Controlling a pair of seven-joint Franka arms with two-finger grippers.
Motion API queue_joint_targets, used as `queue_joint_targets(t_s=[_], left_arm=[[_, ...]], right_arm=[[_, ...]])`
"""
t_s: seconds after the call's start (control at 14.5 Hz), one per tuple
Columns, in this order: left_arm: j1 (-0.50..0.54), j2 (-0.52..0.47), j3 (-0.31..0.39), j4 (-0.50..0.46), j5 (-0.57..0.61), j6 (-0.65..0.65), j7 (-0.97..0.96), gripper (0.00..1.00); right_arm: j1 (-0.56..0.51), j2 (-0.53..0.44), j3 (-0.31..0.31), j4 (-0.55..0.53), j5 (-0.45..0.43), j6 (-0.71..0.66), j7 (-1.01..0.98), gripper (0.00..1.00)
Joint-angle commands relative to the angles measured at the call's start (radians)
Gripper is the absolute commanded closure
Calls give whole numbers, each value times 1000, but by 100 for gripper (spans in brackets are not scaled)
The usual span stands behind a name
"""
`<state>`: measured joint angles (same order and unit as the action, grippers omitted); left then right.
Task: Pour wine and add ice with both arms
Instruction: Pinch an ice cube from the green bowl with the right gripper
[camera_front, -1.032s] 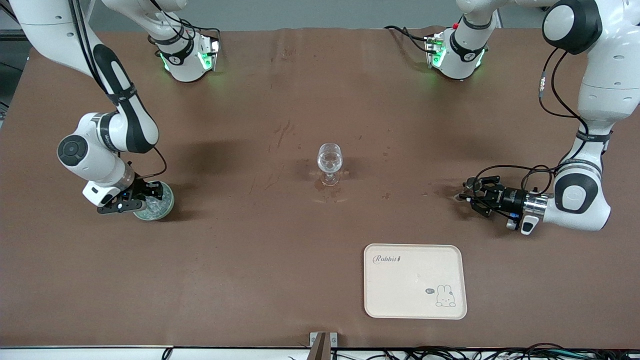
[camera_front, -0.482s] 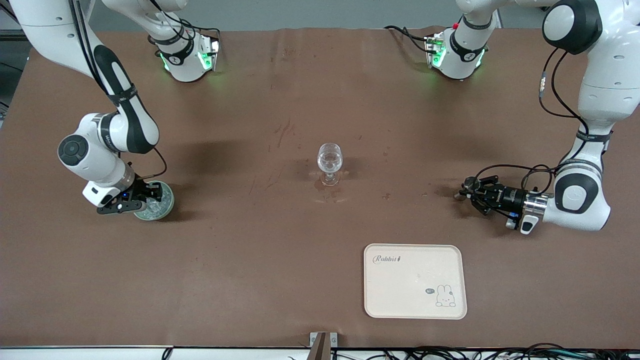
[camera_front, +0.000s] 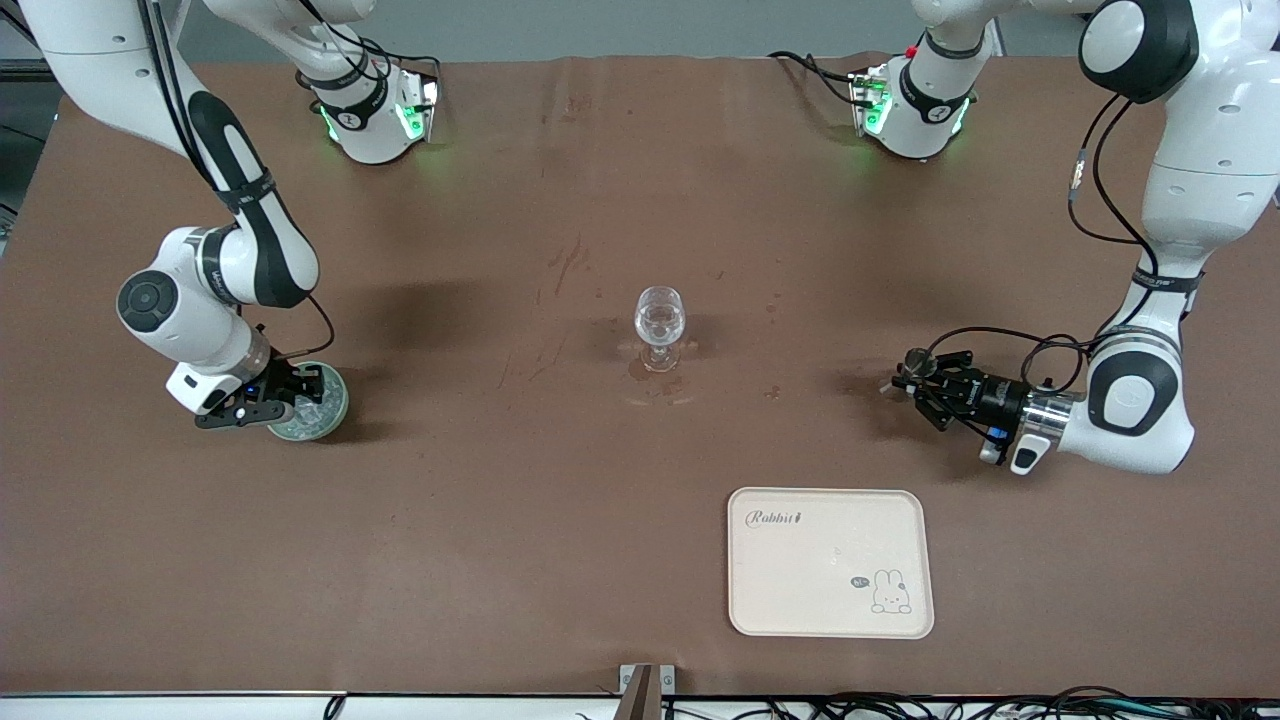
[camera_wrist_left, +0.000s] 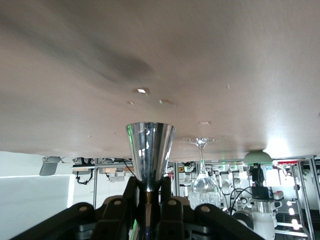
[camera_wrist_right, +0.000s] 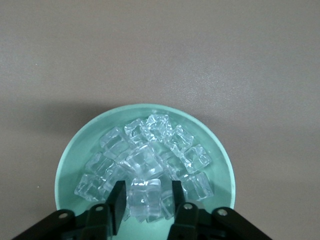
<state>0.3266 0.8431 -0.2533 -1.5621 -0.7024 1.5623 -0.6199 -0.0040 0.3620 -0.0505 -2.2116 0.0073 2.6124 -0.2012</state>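
A clear stemmed glass stands upright at the table's middle; it also shows in the left wrist view. My left gripper lies level just above the table at the left arm's end, shut on the stem of a shiny metal cone-shaped cup, whose mouth points down toward the table. In its own view the left gripper clamps the cup's narrow end. My right gripper is down in the pale green bowl of ice, open, with its fingers on either side of one cube.
A cream tray with a rabbit print lies nearer the front camera than the glass, toward the left arm's end. Dark wet stains mark the brown table around the glass. Both arm bases stand along the table's back edge.
My left gripper has moved with the metal cup toward the glass. The right gripper has stayed in the bowl.
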Motion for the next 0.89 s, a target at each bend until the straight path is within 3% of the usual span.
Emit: queue_joint_targets(t_s=[0.0,0.07,0.28,0.48,0.83], left_arm=[[3,-25,-36,-6,-22,-13,-30,99],[0,-35,-47,-6,-22,-11,-59,99],[2,-67,-115,-7,-22,-4,-107,99],[3,-114,-193,-64,-43,79,-171,99],[2,-203,-323,-134,-43,220,-345,99]], right_arm=[[2,-5,-3,-10,-6,2,3,91],[4,-5,-3,-7,-6,-2,11,100],[1,-8,-3,29,-6,-49,14,100],[2,-24,-2,137,-3,-278,73,100],[-27,-197,17,239,-3,-489,147,100]])
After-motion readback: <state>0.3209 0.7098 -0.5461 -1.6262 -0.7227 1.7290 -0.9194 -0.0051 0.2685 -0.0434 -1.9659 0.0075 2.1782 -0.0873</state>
